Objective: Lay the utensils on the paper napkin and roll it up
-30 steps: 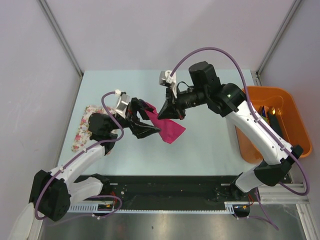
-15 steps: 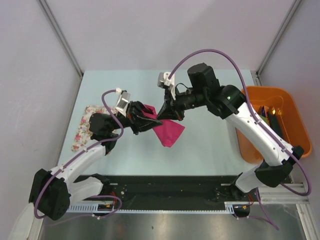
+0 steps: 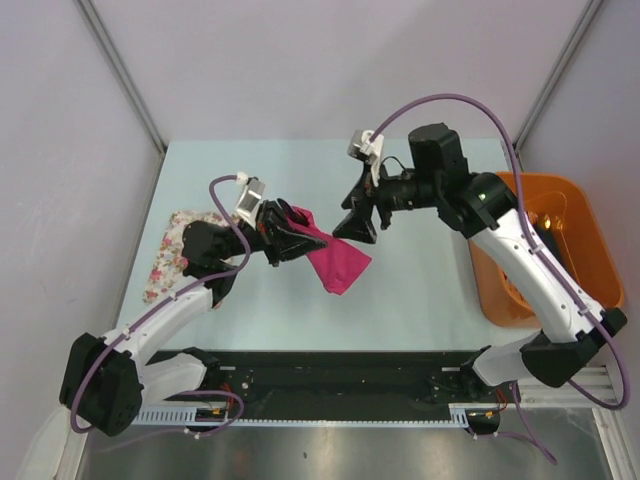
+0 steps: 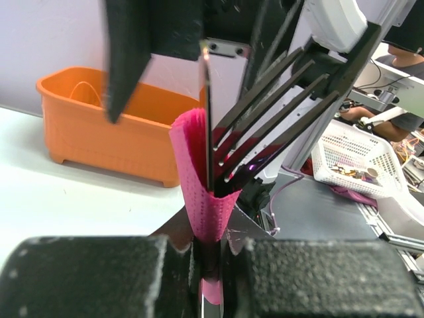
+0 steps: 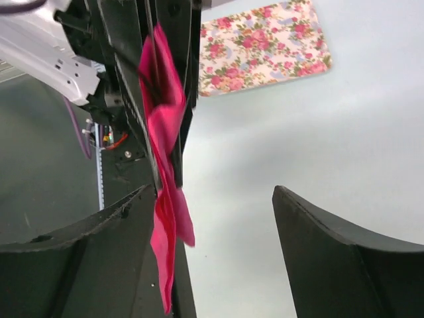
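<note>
With left tool [image 3: 298,236] clamped on the paper napkin [image 3: 340,264] dangling above the bench [image 3: 420,290], utensils [image 4: 265,126] seemingly tucked inside, bring wide-open right tool [image 3: 359,224] in gently under the loose tail.

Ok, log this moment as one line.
left gripper: shut on crumpled magenta-pink paper napkin | right gripper: open, apart from napkin | floral-print cloth mat: flat on table

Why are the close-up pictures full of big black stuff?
Left wrist view: jaws of the left gripper and a soft-edged black part up top crowd the lens; the paper napkin is sharp. Right wrist view: jaws of the right gripper fill the bottom corners, the floral mat crisp. Top view: even light.
</note>
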